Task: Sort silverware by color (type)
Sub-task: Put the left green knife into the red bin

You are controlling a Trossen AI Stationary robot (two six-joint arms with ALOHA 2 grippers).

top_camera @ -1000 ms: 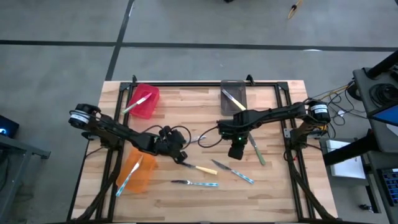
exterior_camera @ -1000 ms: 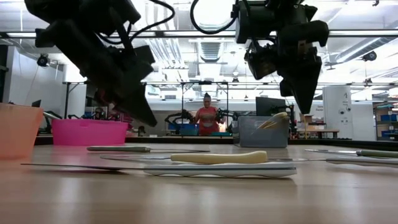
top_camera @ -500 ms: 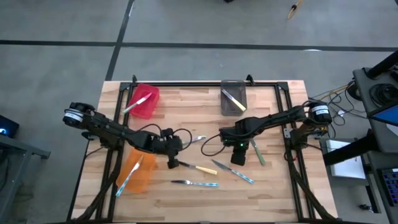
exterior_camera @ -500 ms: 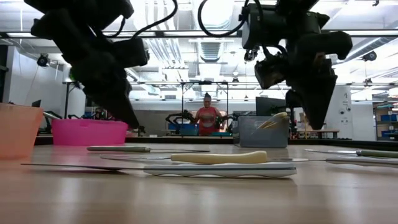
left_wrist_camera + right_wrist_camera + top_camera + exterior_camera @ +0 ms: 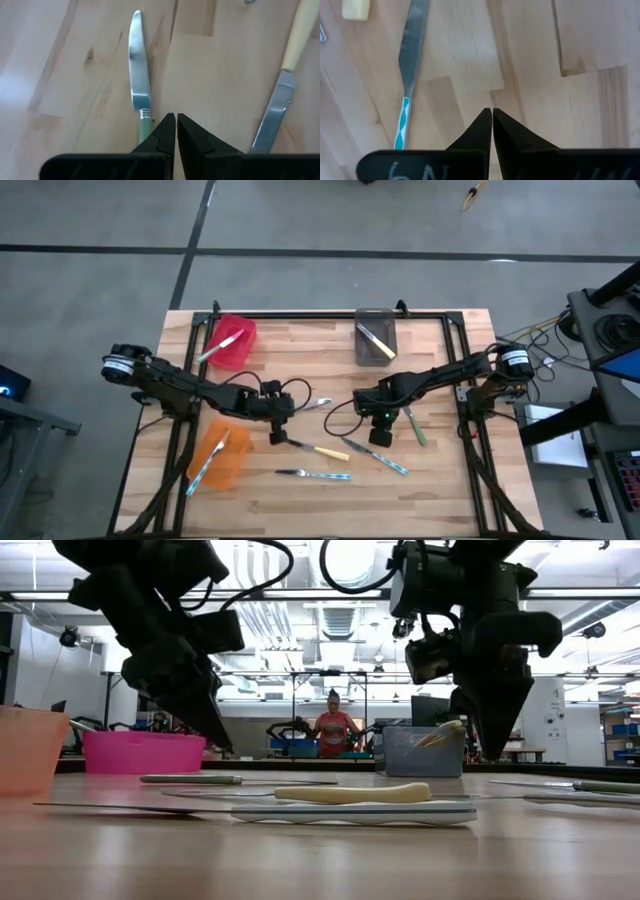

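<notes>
From overhead I see my left gripper (image 5: 274, 434) left of the frame's centre and my right gripper (image 5: 380, 436) right of centre, with a band of bare wood between them. Both claws are pinched fully closed with nothing between the fingers; the wrist cameras show the dark tapered tips meeting over the planks.

The loose silverware lies low in the centre of the overhead frame. A yellow-handled knife (image 5: 322, 450) rests just right of the left gripper. A blue-handled knife (image 5: 380, 457) lies diagonally below the right gripper. A second blue-handled knife (image 5: 314, 475) sits lowest, near the table's front edge. A green-handled knife (image 5: 414, 426) lies right of the right gripper, towards the metal side rail. The left wrist camera shows a pale green-handled knife (image 5: 139, 105) on the wood beside that claw's tips, its blade smooth and rounded.

The pink bin (image 5: 233, 343) at upper left holds one knife, the grey bin (image 5: 375, 338) at upper centre holds a yellow one, and the translucent orange bin (image 5: 220, 457) at lower left holds a blue one.

The table (image 5: 300, 360) is light butcher-block, planks jointed and knotted. From table height I see a workshop behind, with a person (image 5: 333, 730) standing far back.
</notes>
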